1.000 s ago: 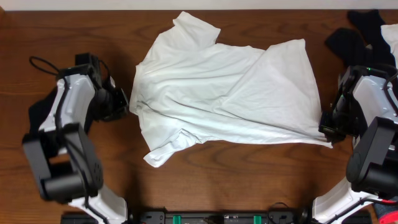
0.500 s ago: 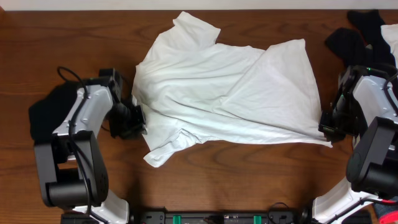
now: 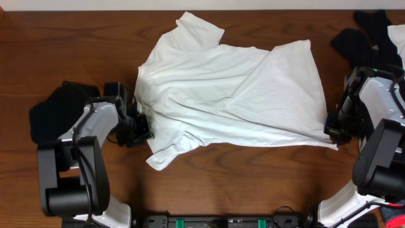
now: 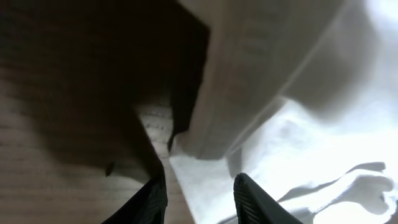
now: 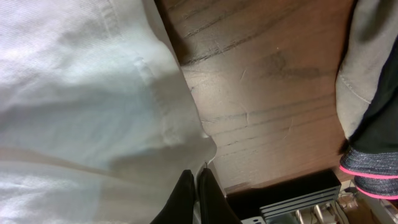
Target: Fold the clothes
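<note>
A white T-shirt [image 3: 228, 95] lies spread and creased across the wooden table [image 3: 76, 44], collar side to the left. My left gripper [image 3: 144, 130] is at its left edge beside the lower sleeve. In the left wrist view this gripper [image 4: 199, 202] stands open, with the T-shirt's edge [image 4: 298, 93] lying between its fingertips [image 4: 255, 199]. My right gripper [image 3: 332, 133] is at the T-shirt's lower right corner. In the right wrist view it [image 5: 196, 193] is shut, pinching the hem corner of the T-shirt [image 5: 81, 81].
A black garment [image 3: 54, 114] lies under my left arm. More black clothes [image 3: 364, 35] and a white piece [image 3: 398, 38] are piled at the back right. A grey and black garment with a pink trim [image 5: 367, 93] lies close to my right gripper.
My left arm has swung right and toward the front, along the T-shirt's left edge, and its jaws have spread wider. The right arm and the T-shirt have not moved.
</note>
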